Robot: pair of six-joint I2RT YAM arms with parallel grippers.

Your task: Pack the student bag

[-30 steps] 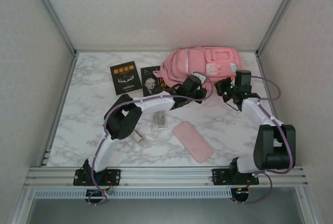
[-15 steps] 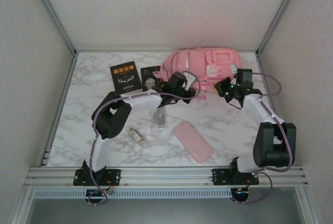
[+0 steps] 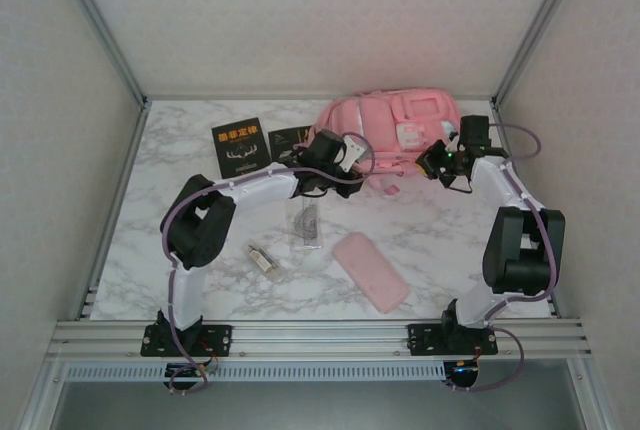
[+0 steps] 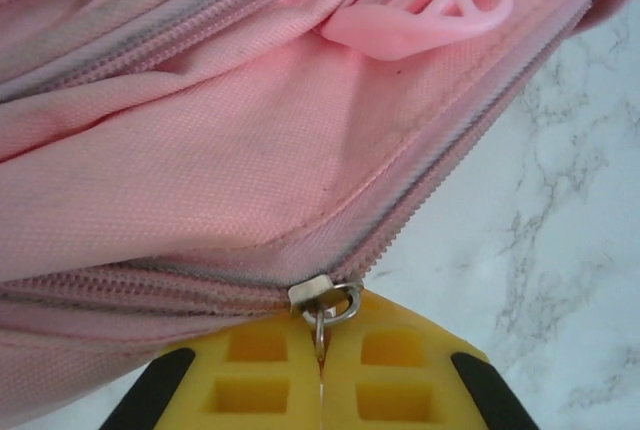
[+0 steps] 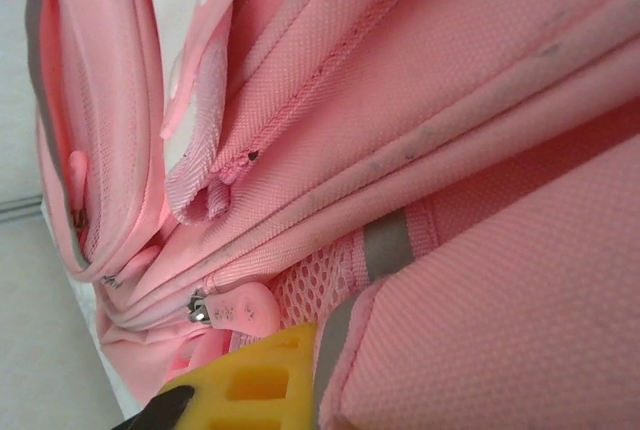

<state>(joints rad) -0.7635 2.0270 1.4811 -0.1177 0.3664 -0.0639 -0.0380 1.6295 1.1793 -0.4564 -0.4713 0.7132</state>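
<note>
1. The left gripper has its jaws closed on the metal zipper pull of the student bag, whose pink fabric lies just ahead of the fingertips.
2. The right gripper has its jaws closed, pressed into the bag's folds. A pink tab sits just beyond its visible finger.
</note>
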